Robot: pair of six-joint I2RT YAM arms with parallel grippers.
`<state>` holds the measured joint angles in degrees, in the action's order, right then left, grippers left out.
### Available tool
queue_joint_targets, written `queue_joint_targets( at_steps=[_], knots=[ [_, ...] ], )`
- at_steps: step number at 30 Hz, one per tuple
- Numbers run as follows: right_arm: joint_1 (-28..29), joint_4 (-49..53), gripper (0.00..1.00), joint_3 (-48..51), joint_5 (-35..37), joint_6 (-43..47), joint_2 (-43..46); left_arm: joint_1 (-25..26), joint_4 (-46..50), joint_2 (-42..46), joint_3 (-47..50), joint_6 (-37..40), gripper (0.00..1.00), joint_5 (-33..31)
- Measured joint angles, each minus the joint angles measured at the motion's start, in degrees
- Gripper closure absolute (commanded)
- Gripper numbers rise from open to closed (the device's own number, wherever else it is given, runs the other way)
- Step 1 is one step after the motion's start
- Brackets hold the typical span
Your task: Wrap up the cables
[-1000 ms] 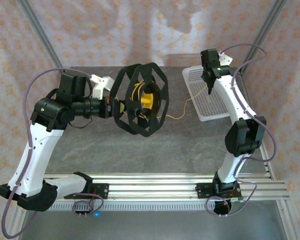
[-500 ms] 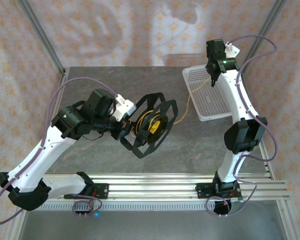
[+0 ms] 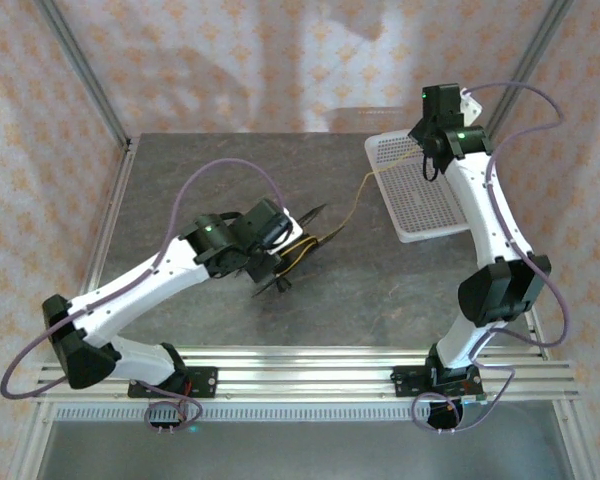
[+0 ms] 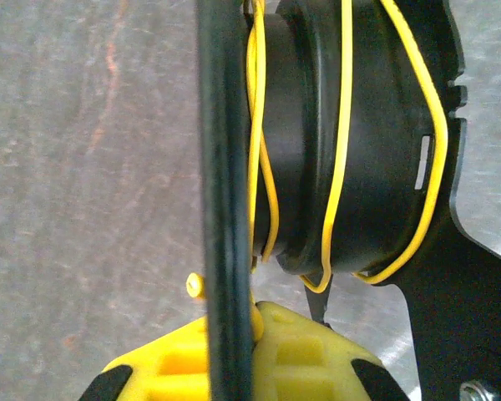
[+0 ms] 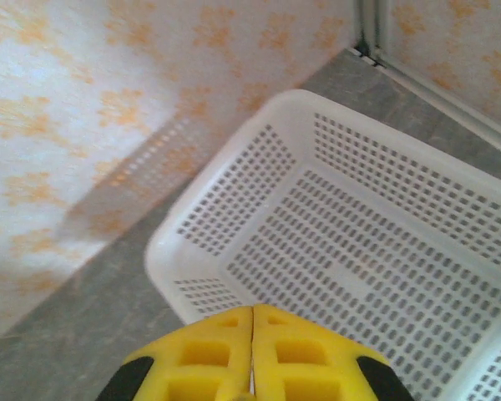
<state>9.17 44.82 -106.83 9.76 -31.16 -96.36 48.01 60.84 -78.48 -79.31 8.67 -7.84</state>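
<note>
On the spool [image 3: 292, 250], loose turns of wire [image 4: 342, 125] sit; winding looks midway. Its rim is pinched by the left gripper [image 4: 230, 342]. Well right of the spool, the right gripper [image 5: 252, 330] has its fingers pressed together, seemingly on the wire's tail. Next: more turns, with the wire kept taut.

A black spool [image 3: 298, 243] is held by the left tool [image 3: 276, 252] near the middle of the grey tabletop [image 3: 380, 290]. The spool is tilted and is seen from its thin edge. Yellow cable [image 3: 358, 197] is wound inside it. From the spool the cable is led up and to the right, where it is pinched in the right tool [image 3: 429, 168]. That tool is held above a white basket [image 3: 405, 226], which is set at the far right of the tabletop.
</note>
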Motion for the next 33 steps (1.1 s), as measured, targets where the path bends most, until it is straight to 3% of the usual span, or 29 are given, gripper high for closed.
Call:
queue_joint_targets(
  at_steps=[5,15,22,29,33],
  knots=[
    [0.2,-4.61,1.0,2.64,-7.65,-1.44,5.6,0.0,-1.9,-3.08,0.0,1.84,1.0,-4.7],
    [6.4,-15.5,1.0,6.64,-21.49,-5.03,17.92,0.0,-3.23,-3.26,0.26,2.38,1.0,-5.75],
    [7.54,-18.38,1.0,5.92,-29.57,-7.63,20.92,0.0,-4.57,-3.32,0.31,2.38,1.0,-6.19],
    [7.63,-14.8,1.0,-2.93,-34.75,-8.59,20.96,0.68,-8.7,-6.62,-1.75,2.03,1.0,-7.28],
    [7.65,-15.15,1.0,-1.6,-37.68,-10.1,21.22,0.5,-9.38,-8.81,-3.3,0.66,1.0,-7.63]
  ],
)
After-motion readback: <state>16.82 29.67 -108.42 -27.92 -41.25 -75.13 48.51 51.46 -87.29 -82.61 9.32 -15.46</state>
